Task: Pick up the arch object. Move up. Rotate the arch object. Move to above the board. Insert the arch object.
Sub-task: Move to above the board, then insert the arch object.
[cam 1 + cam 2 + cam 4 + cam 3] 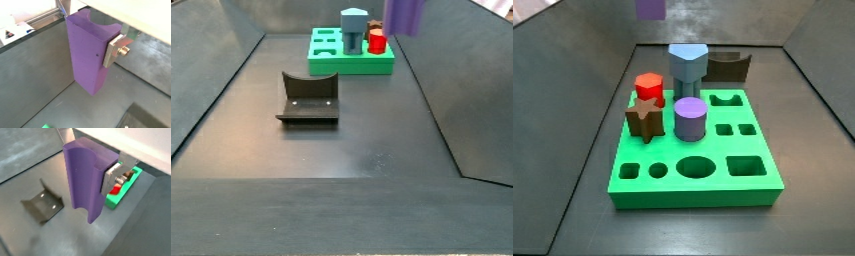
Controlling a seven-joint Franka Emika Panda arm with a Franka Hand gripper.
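Observation:
My gripper [88, 30] is shut on the arch object [87, 55], a tall lilac-purple slab with a curved notch in its end. One silver finger [115, 50] presses its narrow side. Both wrist views show it hanging clear of the dark floor, and it also shows in a wrist view [83, 178]. In both side views only the arch object's lower end [649, 8] [406, 15] shows at the top edge, and the gripper is out of frame. The green board [694, 197] [352, 68] lies on the floor, and part of it shows beyond the finger [115, 202].
On the board stand a red hexagon [648, 86], a brown star [643, 120], a short purple cylinder [691, 118] and a blue-grey block [688, 65]. The dark fixture [309, 98] [41, 204] stands on the floor near the board. Sloping walls enclose the floor.

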